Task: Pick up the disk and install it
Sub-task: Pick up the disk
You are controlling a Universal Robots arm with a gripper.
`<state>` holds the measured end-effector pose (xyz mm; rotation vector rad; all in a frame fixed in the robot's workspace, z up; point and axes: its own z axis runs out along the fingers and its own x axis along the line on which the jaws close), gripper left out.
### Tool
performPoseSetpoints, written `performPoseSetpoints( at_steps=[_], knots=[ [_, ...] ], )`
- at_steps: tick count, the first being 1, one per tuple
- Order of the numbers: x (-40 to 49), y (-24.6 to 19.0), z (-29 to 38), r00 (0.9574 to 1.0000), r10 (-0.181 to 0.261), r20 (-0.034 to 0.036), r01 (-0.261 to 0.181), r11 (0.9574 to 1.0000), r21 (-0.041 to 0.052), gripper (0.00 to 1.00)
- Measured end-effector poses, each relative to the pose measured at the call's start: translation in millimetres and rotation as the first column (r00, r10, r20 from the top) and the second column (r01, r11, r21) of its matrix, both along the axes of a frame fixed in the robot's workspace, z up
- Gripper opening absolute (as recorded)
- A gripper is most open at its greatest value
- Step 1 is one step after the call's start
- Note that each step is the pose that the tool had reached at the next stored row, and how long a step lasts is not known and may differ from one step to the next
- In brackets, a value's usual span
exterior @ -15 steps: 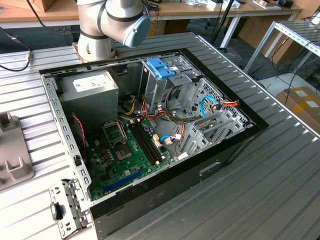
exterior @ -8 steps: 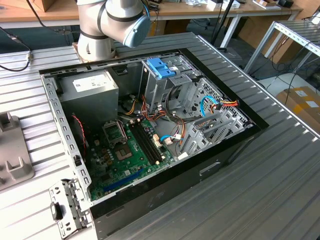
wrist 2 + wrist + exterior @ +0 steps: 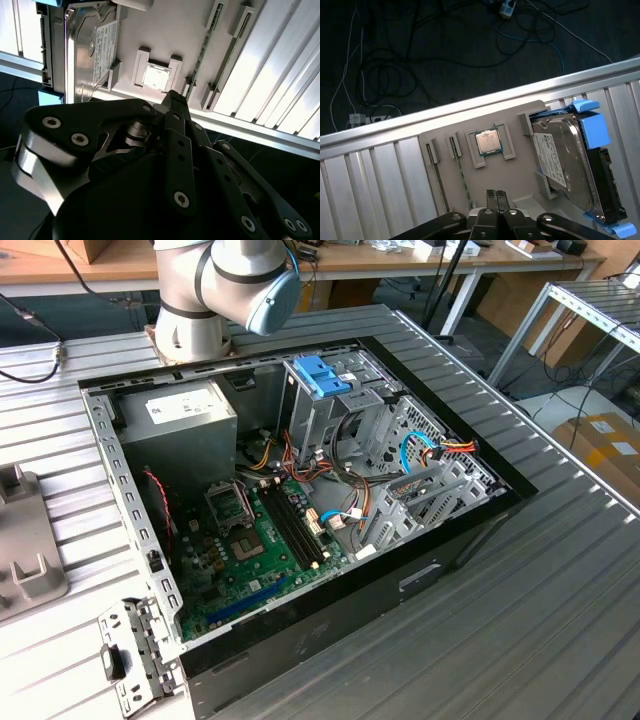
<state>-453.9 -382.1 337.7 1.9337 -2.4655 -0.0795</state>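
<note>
On the ribbed metal table (image 3: 560, 570), at the exterior view's left edge, sits a grey moulded tray (image 3: 25, 540). Further right lies the open computer case (image 3: 300, 640), with the arm's base (image 3: 195, 300) beyond it. In both wrist views the gripper (image 3: 495, 194) hovers with its fingers pressed together, holding nothing, over a grey holder (image 3: 515, 175). The holder carries a processor chip (image 3: 486, 141) and, just beside it, the disk (image 3: 565, 160), standing on end in its blue bracket (image 3: 595, 130).
</note>
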Motion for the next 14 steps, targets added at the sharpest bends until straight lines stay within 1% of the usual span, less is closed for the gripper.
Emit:
performPoseSetpoints(
  at_steps=[2,5,8,9,11,14],
  knots=[
    [0.0,0.0,0.0,0.9997,0.026,0.0,-0.026,0.9997,0.0,0.1],
    [0.0,0.0,0.0,0.9986,0.052,0.0,-0.052,0.9986,0.0,0.1],
    [0.0,0.0,0.0,0.9954,0.096,0.0,-0.096,0.9954,0.0,0.1],
    [0.0,0.0,0.0,0.9934,0.115,0.0,-0.115,0.9934,0.0,0.1],
    [0.0,0.0,0.0,0.9911,0.133,0.0,-0.133,0.9911,0.0,0.1],
    [0.0,0.0,0.0,0.9908,0.135,0.0,-0.135,0.9908,0.0,0.1]
  ],
)
